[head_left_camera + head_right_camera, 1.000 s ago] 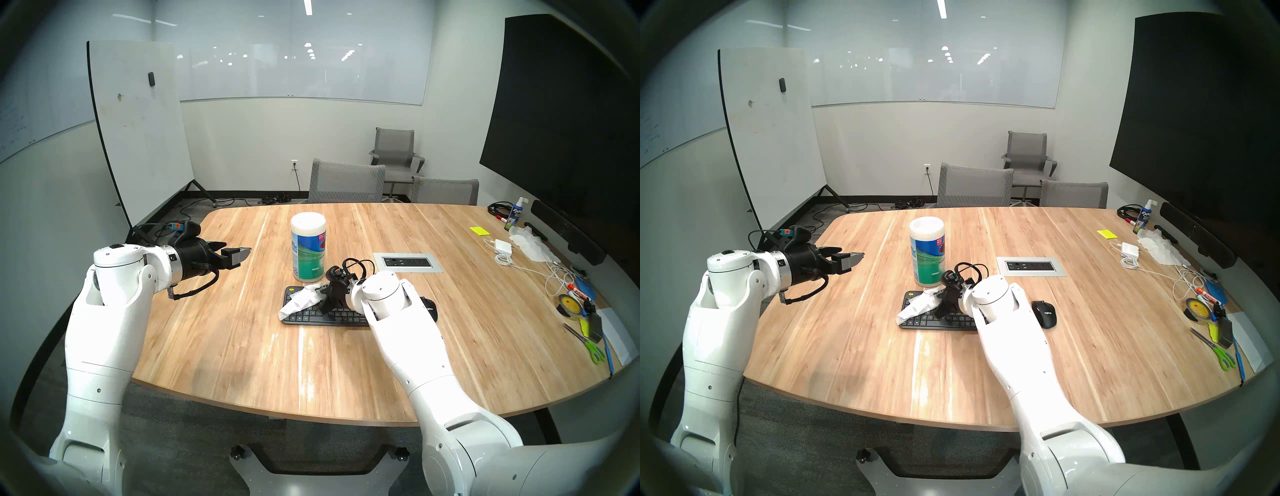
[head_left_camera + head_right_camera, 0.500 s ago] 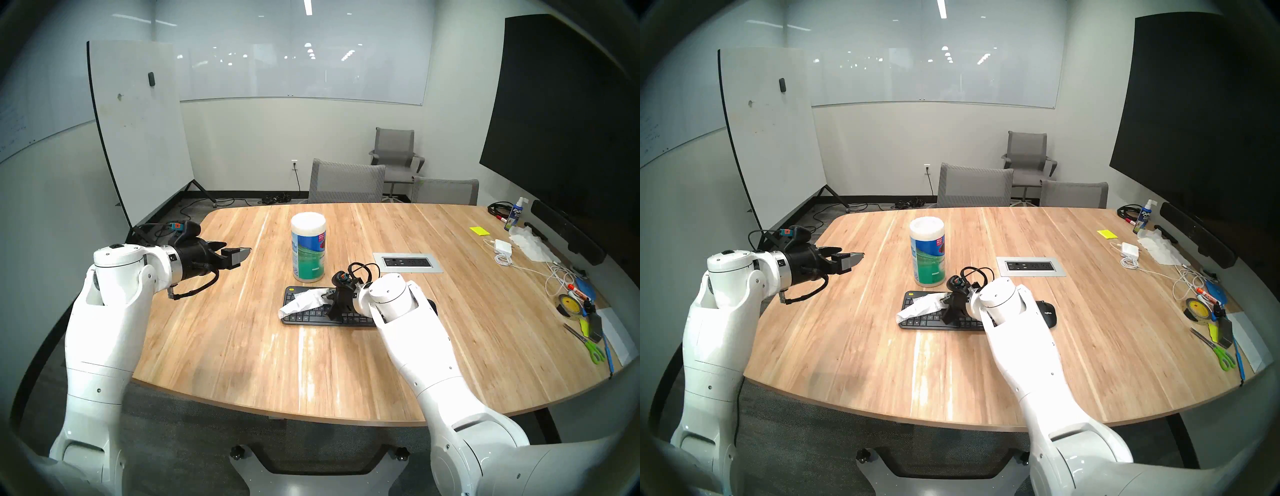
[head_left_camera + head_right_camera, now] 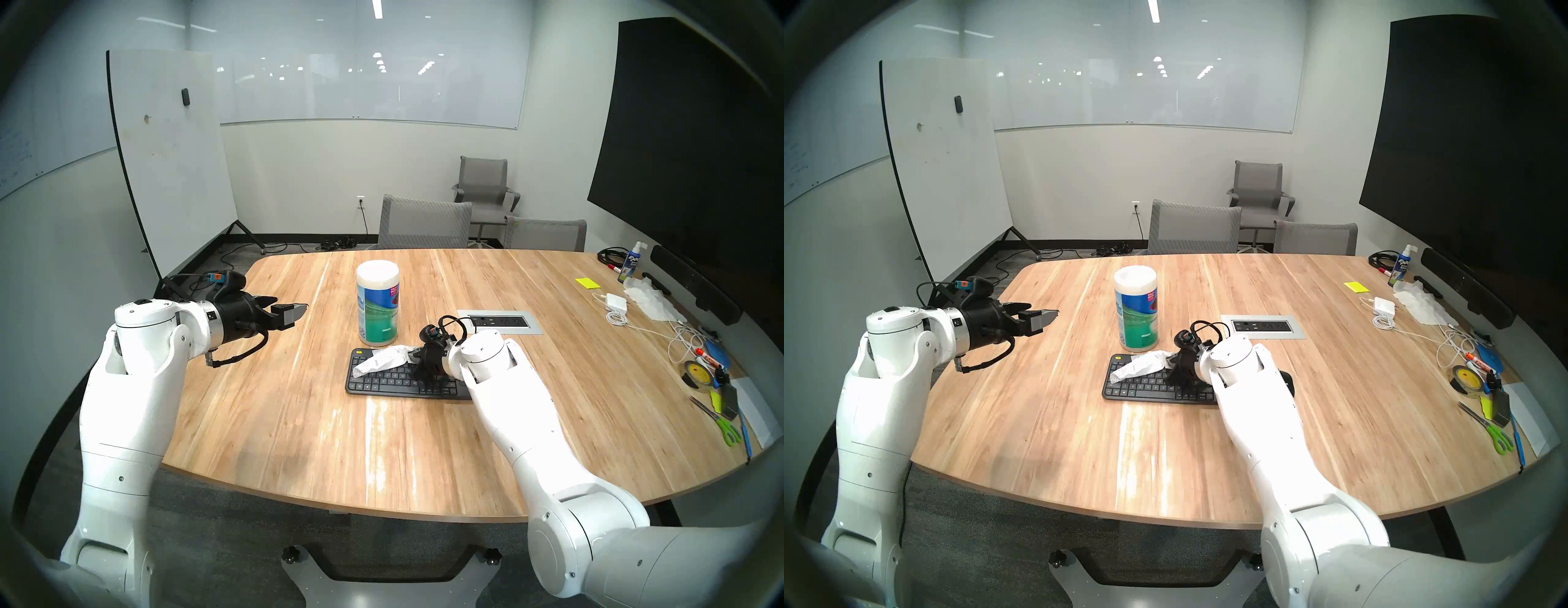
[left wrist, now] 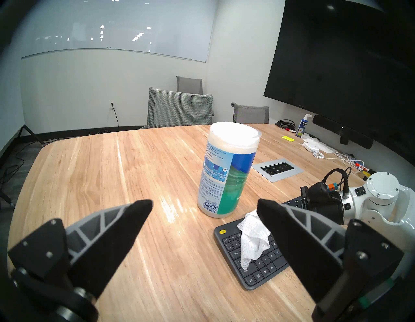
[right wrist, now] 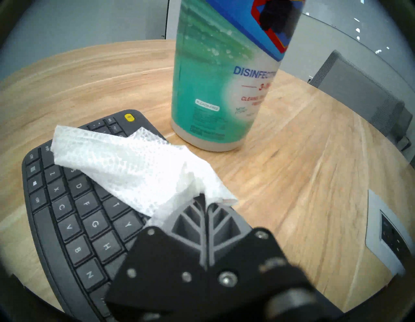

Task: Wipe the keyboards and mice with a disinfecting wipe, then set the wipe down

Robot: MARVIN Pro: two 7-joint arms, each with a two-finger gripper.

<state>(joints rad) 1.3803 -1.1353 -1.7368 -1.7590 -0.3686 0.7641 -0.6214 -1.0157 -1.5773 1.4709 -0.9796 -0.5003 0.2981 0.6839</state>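
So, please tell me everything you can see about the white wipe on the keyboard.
The wipe is a thin white sheet with a fine net-like weave, soft and crumpled into a loose elongated fold. One end is pinched in the shut jaws of the right gripper; the rest trails away from the gripper and drapes over the left part of the dark-grey keyboard, near its yellow corner button. It lies just in front of the canister, apparently without touching it.

You had even, bright overhead light; ceiling strip [image 3: 376, 8] glared, reflected in glass whiteboard [image 3: 369, 85]. Sheen streaked wooden table [image 3: 373, 424]. Fisheye bent edges, dark rim all round. Right wrist view was motion-blurred near wipes canister [image 5: 222, 90].
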